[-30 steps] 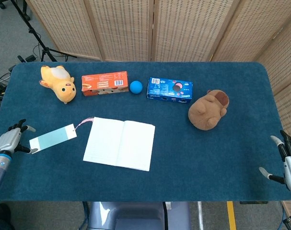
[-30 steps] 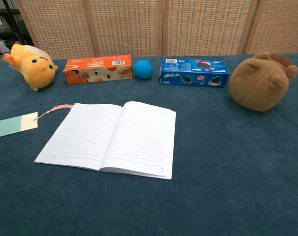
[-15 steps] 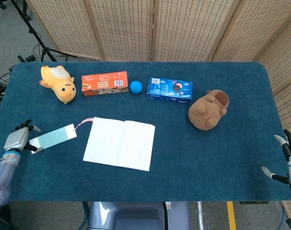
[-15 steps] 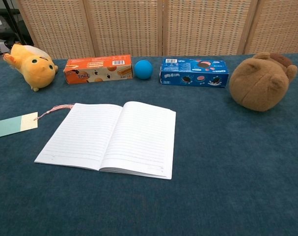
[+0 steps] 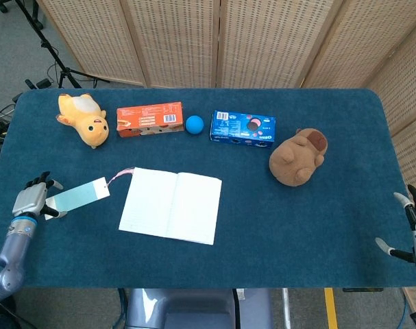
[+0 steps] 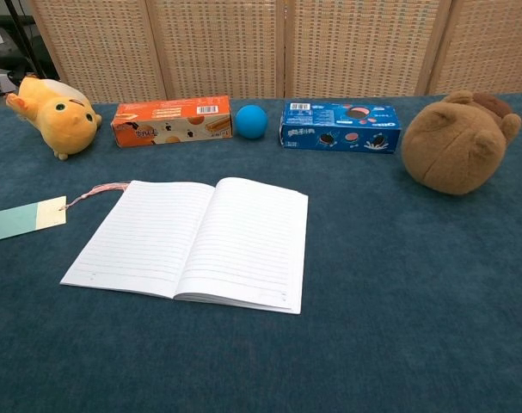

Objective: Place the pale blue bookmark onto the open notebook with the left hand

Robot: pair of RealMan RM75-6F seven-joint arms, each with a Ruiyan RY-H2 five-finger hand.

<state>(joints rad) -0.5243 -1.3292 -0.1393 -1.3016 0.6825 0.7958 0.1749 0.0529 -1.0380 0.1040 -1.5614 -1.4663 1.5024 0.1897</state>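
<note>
The pale blue bookmark (image 5: 77,197) lies flat on the blue table cloth, left of the open notebook (image 5: 171,204), its pink tassel trailing toward the notebook's top corner. In the chest view the bookmark (image 6: 21,218) shows at the left edge, beside the notebook (image 6: 192,242). My left hand (image 5: 32,199) hovers at the bookmark's left end with fingers spread, holding nothing; whether it touches the card is unclear. My right hand (image 5: 414,230) sits open at the table's right edge. Neither hand appears in the chest view.
Along the back stand a yellow plush (image 5: 85,120), an orange snack box (image 5: 150,119), a blue ball (image 5: 194,124) and a blue cookie box (image 5: 242,128). A brown plush (image 5: 298,157) sits right of the notebook. A wicker screen closes the far side.
My left hand has moved right, up to the bookmark's left end. The right hand has barely moved. Bookmark and notebook have not moved.
</note>
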